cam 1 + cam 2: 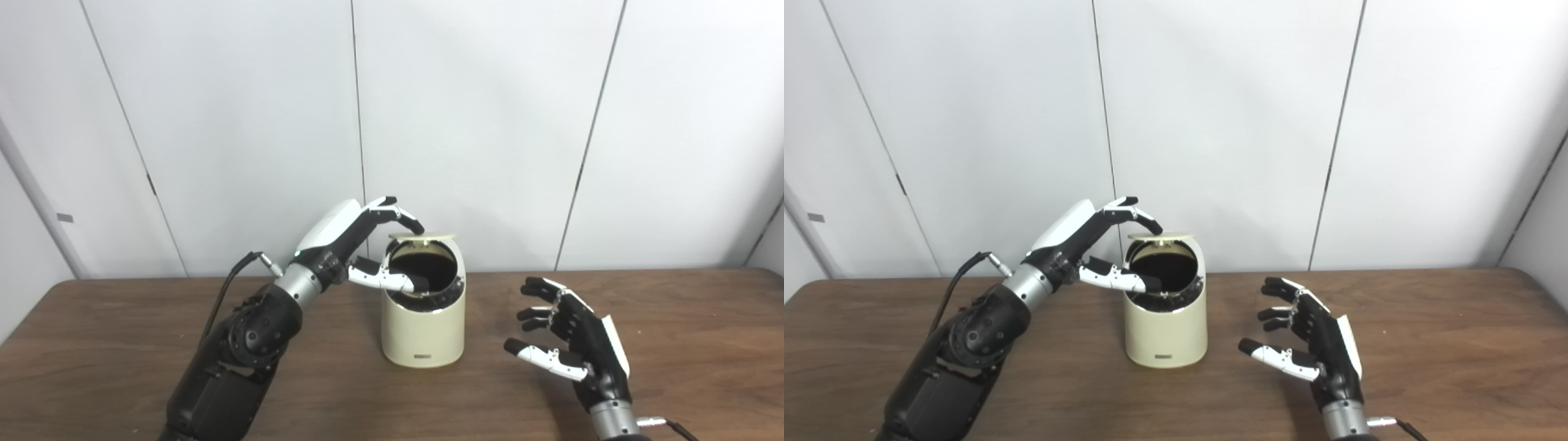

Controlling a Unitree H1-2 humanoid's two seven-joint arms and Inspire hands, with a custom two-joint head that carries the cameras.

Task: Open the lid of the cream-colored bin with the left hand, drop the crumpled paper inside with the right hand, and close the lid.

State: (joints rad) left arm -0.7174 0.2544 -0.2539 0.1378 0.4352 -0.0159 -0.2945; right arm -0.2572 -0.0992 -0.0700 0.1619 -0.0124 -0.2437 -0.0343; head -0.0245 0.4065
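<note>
Our left hand (355,245) reaches over the cream bin (422,324) in the middle of the desk (122,343), fingers on the raised lid (422,235), keeping it open. Our right hand (572,343) waits beside it, spread and holding nothing. We see no paper, so it may already be inside.

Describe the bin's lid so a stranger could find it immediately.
Start at the brown wooden table; near its middle stands a cream-colored bin between the two robot hands. At the bin's top back edge sits the lid, a thin cream disc raised above the dark round opening. The left hand has its fingers at the lid's edge; the right hand is empty.
</note>
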